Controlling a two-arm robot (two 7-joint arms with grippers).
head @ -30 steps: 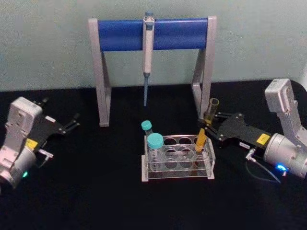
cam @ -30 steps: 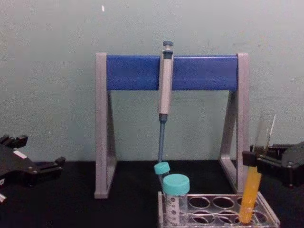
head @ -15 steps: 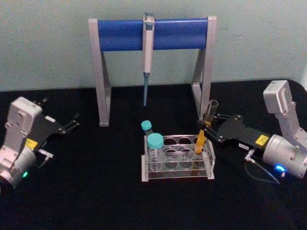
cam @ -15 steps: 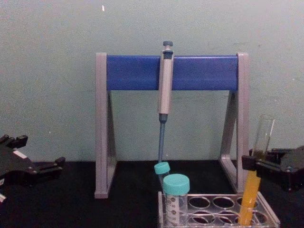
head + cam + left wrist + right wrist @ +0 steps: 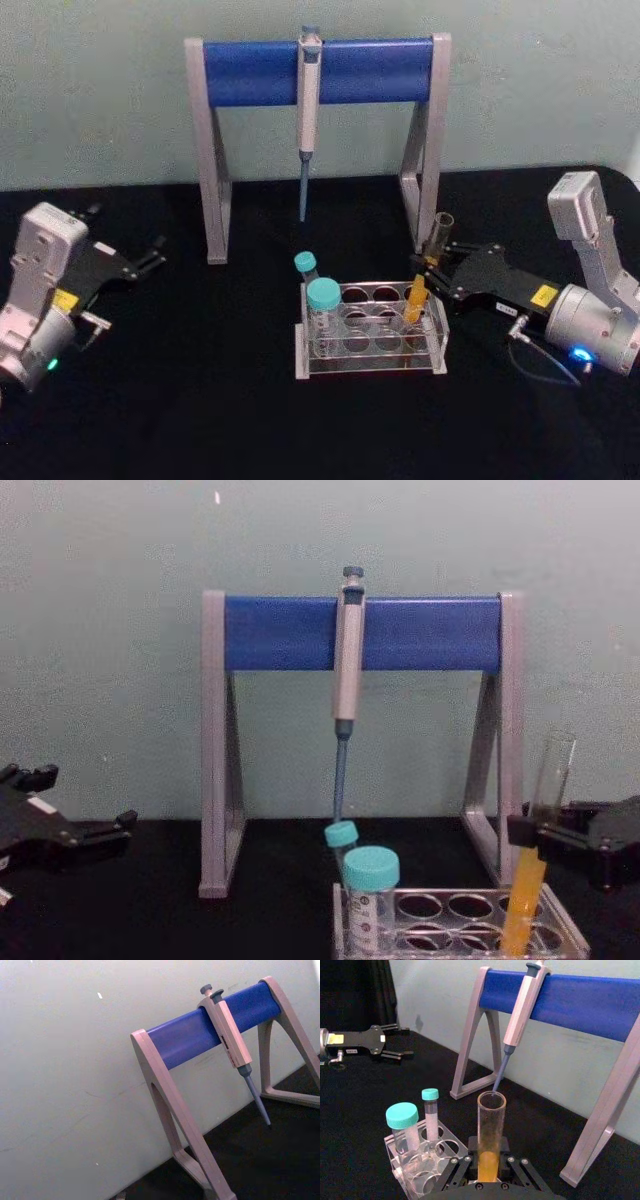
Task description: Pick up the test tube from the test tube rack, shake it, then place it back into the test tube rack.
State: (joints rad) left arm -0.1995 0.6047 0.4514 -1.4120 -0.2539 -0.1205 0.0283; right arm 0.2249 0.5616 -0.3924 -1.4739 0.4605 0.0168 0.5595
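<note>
Test tube point(image 5: 423, 272) stands in the test tube rack point(image 5: 372, 334) – right gripper point(image 5: 430, 262) clamped on it

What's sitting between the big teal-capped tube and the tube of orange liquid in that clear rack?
Just empty holes of the clear plastic rack, seen from the head view, between the wide teal-capped tube and the orange-filled glass tube.

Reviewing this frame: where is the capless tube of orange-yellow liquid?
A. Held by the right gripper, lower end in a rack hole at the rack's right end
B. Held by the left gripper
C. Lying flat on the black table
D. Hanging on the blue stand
A: the right gripper is shut on the test tube, whose lower end sits in a right-end hole of the test tube rack; the left gripper is parked far left.
</note>
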